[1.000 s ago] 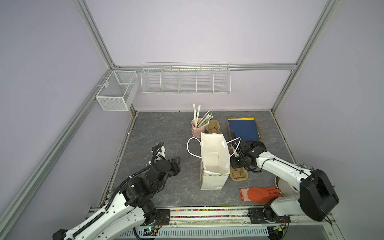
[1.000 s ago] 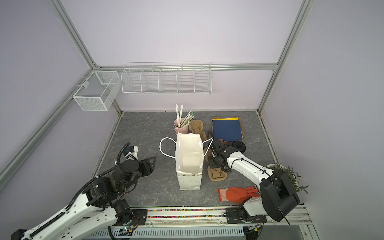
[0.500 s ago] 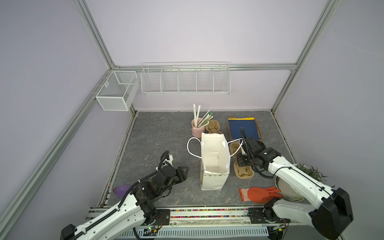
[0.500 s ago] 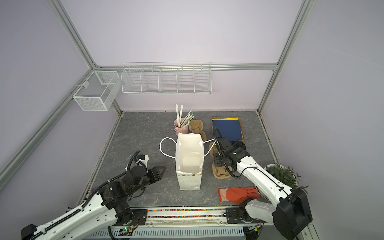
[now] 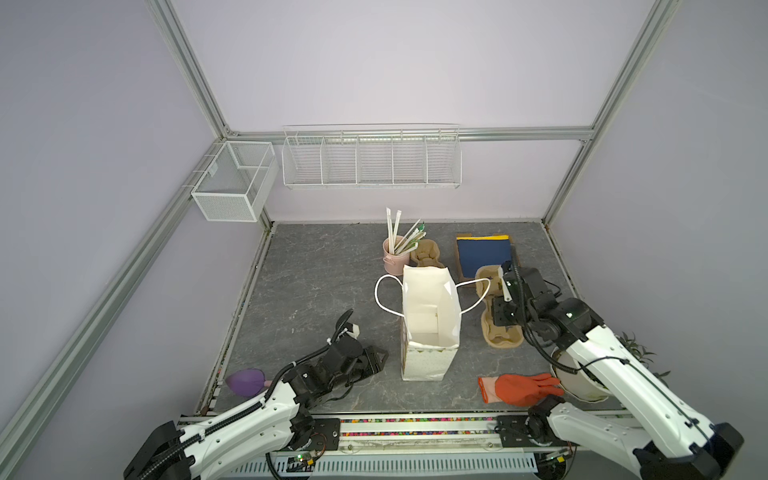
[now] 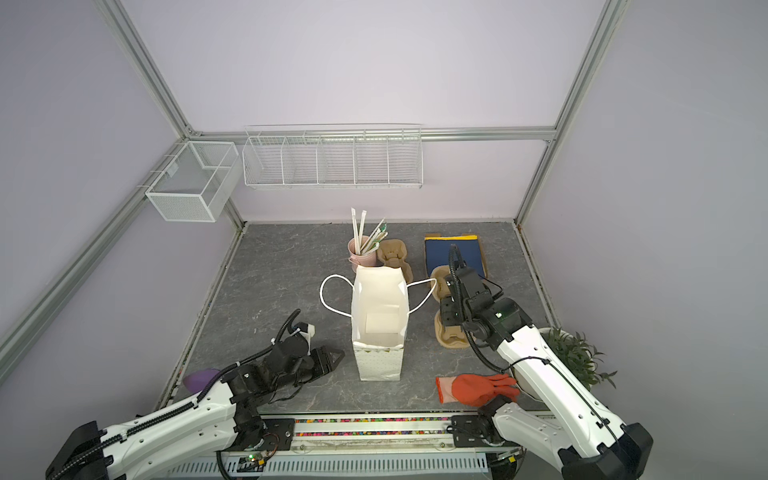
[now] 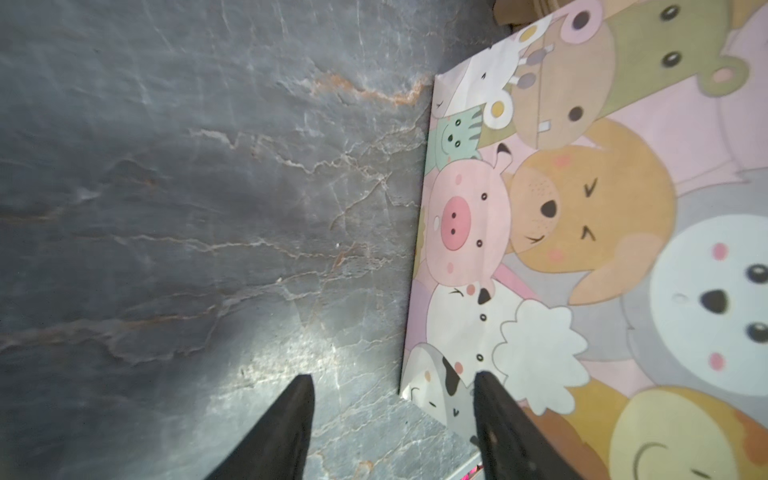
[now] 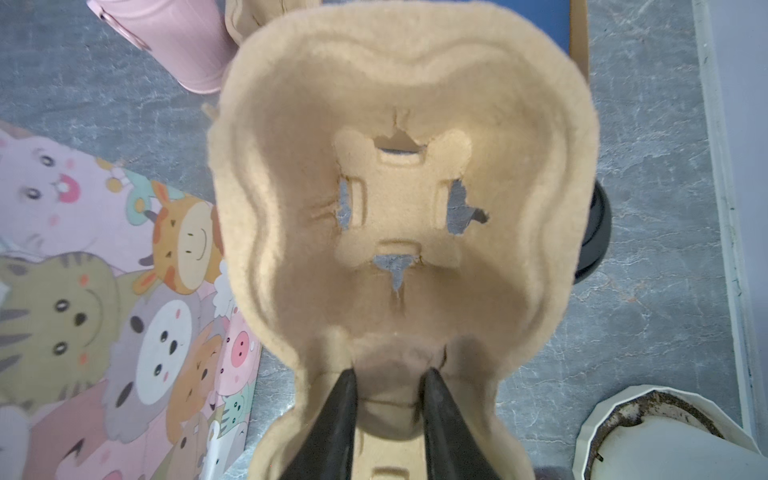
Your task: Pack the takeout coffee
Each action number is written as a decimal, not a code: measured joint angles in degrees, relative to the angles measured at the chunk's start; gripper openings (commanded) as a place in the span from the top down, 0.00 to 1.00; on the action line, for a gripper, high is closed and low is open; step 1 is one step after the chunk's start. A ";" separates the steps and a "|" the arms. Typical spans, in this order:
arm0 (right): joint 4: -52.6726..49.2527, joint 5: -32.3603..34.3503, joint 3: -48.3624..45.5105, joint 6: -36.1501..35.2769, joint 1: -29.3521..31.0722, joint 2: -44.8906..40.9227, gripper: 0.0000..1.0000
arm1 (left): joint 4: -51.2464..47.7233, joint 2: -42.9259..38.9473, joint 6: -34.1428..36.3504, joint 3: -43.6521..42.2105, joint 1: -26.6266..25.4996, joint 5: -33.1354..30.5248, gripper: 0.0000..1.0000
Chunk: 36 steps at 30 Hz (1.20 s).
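1. Grip state: my right gripper (image 8: 390,374) is pinched on the centre ridge of the pulp cup carrier (image 8: 399,104).
2. My left gripper (image 7: 392,376) stands partly spread and empty, low beside the paper bag (image 7: 582,232).
3. Takeout coffee (image 8: 596,232): only 1 black round edge shows, just beside the carrier, on its side away from the bag.
4. Judgement: the right arm is nearer, but occupied.
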 measured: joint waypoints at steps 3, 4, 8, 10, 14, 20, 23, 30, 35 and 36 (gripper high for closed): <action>-1.38 0.87 2.01 -0.17 -0.04 -1.29 0.71 | 2.93 2.23 -0.26 -0.11 0.00 1.18 0.38; -1.64 1.03 2.47 -0.20 -0.04 -1.68 0.71 | 3.74 2.99 -0.33 -0.11 0.00 1.53 0.38; -3.67 1.81 4.48 -0.44 -0.04 -3.08 0.71 | 7.61 7.63 -0.35 -0.11 -0.04 3.67 0.38; -4.92 2.23 5.77 -0.68 -0.04 -3.48 0.71 | 9.31 9.99 -0.37 -0.11 -0.44 4.46 0.38; -6.73 2.64 9.33 -1.33 -0.04 -4.02 0.71 | 12.41 13.49 -0.33 0.07 -1.77 5.27 0.38; -8.72 2.73 14.56 -1.92 -0.07 -4.92 0.71 | 16.83 17.88 -0.35 1.62 -2.67 6.08 0.39; -9.31 2.25 16.50 -2.16 -0.20 -4.85 0.71 | 19.23 20.13 -0.35 1.95 -2.71 6.47 0.39; -11.10 0.22 21.42 -3.02 -0.22 -4.17 0.70 | 23.32 25.24 -0.35 3.26 -3.08 7.56 0.39; -12.02 -1.66 25.77 -3.56 -0.24 -3.17 0.70 | 25.90 28.76 -0.33 5.33 -3.19 8.07 0.40; -12.22 -2.03 26.56 -3.78 -0.26 -2.93 0.70 | 26.10 29.38 -0.31 5.90 -3.19 8.24 0.40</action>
